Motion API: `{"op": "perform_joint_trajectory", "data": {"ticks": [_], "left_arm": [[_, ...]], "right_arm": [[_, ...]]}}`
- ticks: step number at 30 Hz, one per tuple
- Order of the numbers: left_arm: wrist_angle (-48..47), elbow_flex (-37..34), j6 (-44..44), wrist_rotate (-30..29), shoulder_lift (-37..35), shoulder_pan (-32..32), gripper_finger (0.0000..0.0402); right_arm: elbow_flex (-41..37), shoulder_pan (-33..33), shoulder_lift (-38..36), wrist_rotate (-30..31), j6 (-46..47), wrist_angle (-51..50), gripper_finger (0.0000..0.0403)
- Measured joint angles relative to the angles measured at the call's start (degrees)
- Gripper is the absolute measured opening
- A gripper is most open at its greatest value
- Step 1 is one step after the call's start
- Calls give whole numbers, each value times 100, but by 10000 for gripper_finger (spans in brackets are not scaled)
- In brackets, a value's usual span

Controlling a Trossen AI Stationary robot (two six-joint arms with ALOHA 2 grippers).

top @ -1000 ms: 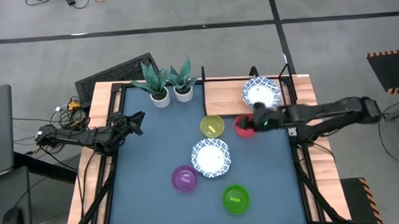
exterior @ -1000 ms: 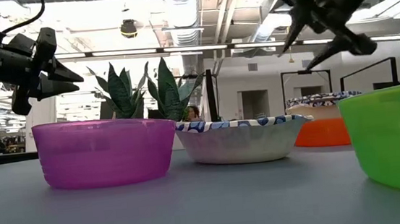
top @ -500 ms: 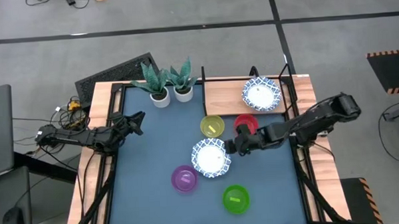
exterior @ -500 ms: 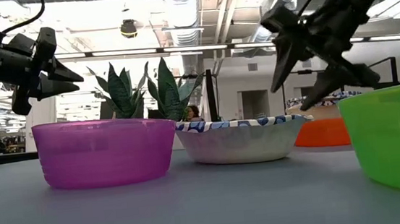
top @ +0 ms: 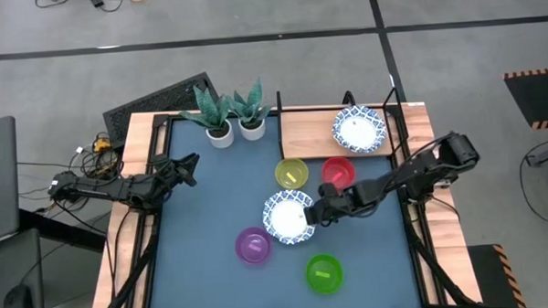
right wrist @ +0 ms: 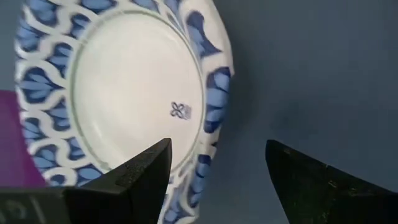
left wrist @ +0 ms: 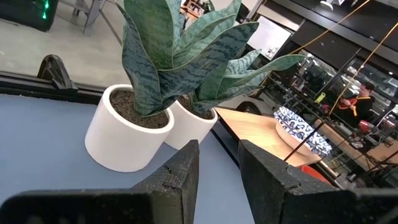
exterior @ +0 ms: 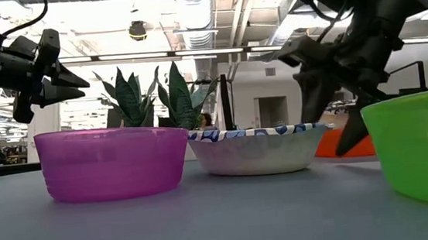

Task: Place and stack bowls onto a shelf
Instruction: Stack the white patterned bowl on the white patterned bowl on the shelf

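Your right gripper (top: 314, 213) has swung from the red bowl down to the wide white blue-rimmed bowl (top: 289, 216) at frame centre, fingers spread wide, empty. Stiff, probably slippery: pinch its rim.

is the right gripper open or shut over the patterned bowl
Open. The right gripper has its fingers spread apart over the rim of the patterned bowl, with nothing held between them.
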Motion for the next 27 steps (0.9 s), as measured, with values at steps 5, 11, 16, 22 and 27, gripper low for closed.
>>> {"op": "perform_joint_trajectory", "data": {"ticks": [5, 11, 16, 22, 27], "left_arm": [[0, 0, 1, 0, 0, -1, 98], [0, 0, 4, -2, 0, -1, 98], [0, 0, 4, -2, 0, -1, 98], [0, 0, 4, -4, 0, -1, 98], [0, 0, 4, -4, 0, 1, 98]], "right_arm": [[0, -2, 99, -115, 14, 19, 270], [2, -4, 36, -115, 15, 89, 186], [0, -4, 38, -113, 18, 185, 76], [0, 0, 39, -114, 16, 438, 21], [177, -7, 39, -232, 7, 608, 26]]}}
